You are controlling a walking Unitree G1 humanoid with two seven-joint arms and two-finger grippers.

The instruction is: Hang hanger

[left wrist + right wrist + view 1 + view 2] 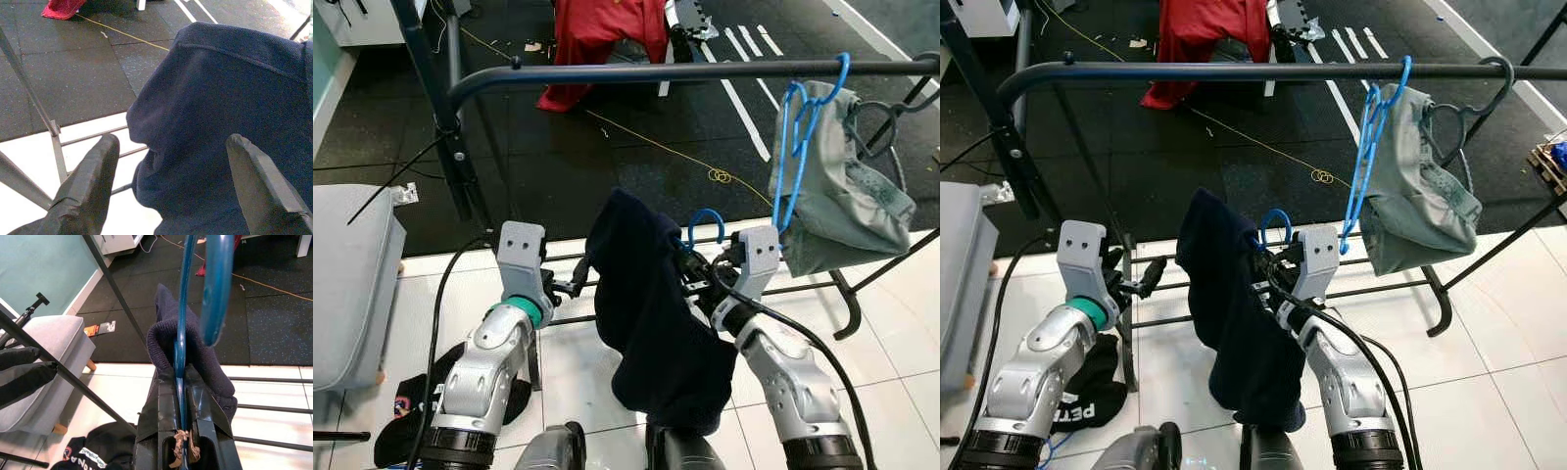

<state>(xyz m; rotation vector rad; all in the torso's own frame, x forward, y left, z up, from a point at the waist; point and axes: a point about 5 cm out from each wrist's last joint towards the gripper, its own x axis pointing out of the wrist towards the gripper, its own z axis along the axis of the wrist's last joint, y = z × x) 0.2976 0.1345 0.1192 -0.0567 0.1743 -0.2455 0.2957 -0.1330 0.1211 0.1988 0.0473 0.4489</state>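
Right end effector (697,276) is clamped on the neck of a blue hanger (182,340), fingers pressed together around the plastic in the right wrist view, blue hook (707,225) poking up just above the grip. A dark navy garment (651,313) drapes over that hanger and hangs down between the two arms, well below the black rail (636,71) of the clothes rack; hook is not on the rail. Left end effector (570,285) sits just left of the navy garment at about the same height, fingers (85,188) spread wide apart, holding nothing, cloth close in front of them. On the rail at the right, a second blue hanger (800,137) is hooked on with a grey-green garment (842,186) hanging off it, and a dark hanger (884,116) just beside that. Red cloth (602,39) lies on the dark floor mat behind the rack, a thin yellow cord (666,147) runs across the mat. Grey cushioned seat (347,284) at far left, black printed garment (1087,397) on the white tile floor near the left arm.
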